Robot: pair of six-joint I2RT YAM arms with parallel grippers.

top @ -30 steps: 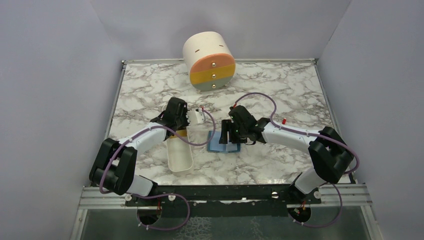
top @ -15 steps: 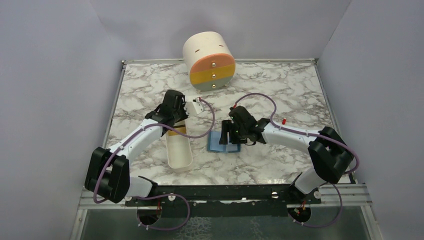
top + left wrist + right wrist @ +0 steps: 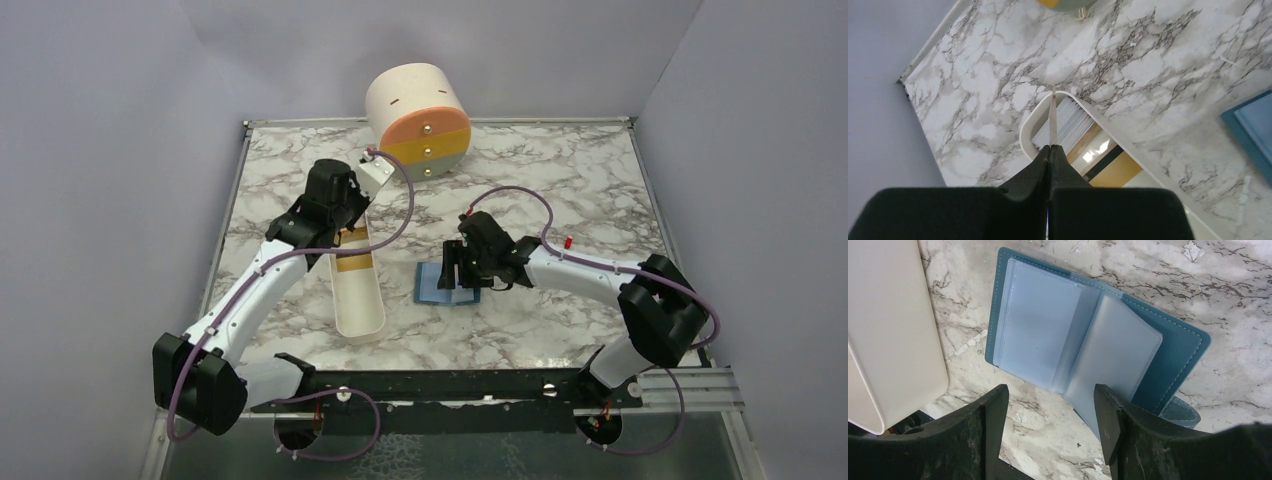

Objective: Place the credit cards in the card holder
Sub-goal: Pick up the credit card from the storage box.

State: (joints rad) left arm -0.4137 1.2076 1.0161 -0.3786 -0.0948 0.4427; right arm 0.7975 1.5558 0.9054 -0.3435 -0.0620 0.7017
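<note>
Pinching one credit card (image 3: 1052,117) edge-on in my clenched left pincer (image 3: 1050,147), I am holding it over the far end of one white tray (image 3: 1028,131), where at least two more cards (image 3: 1108,172) are lying. My right pincer (image 3: 1049,392) is hanging released over the one card holder (image 3: 1038,325), which is lying open on the marble table (image 3: 560,170). One three-drawer cylinder (image 3: 418,120) is standing at the back, and lilac walls (image 3: 100,150) are enclosing us.

Overhead looks down; 2 close wrist views share tray (image 3: 893,330).
</note>
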